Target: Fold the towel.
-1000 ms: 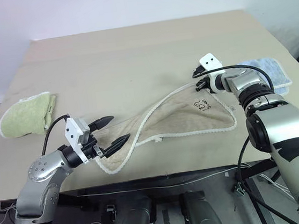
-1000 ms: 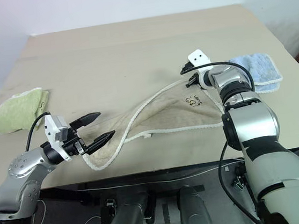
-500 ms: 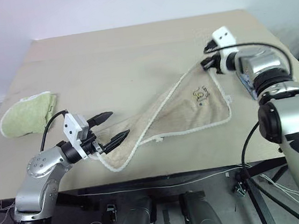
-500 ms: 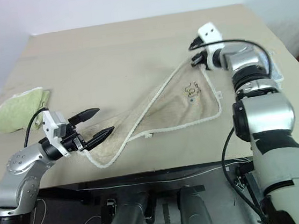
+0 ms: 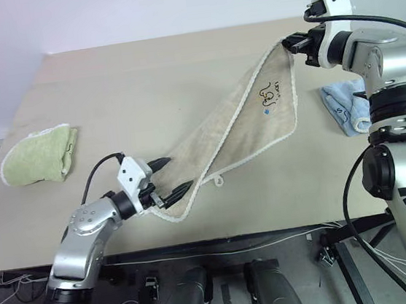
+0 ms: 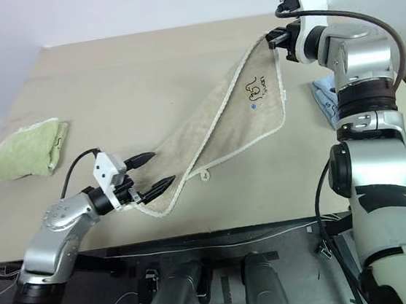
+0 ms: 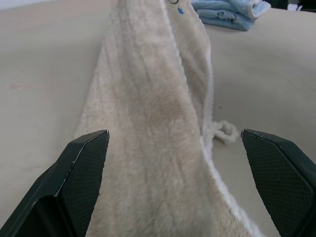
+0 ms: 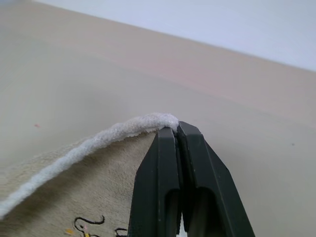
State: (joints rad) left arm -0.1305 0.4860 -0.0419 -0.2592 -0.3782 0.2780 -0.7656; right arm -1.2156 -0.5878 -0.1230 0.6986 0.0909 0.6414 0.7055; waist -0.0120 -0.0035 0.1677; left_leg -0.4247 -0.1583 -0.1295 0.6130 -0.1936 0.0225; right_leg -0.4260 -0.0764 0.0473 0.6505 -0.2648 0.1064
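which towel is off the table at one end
The beige towel: the right gripper holds its corner up. The green and blue towels lie folded flat.

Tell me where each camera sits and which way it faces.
Head, both eyes: look forward and down at the table; both arms show.
Left wrist: looks along the open left hand at the towel.
Right wrist: looks along the right hand, shut on the towel's corner.
Shared: the towel; the blue towel shows in head and left wrist views.
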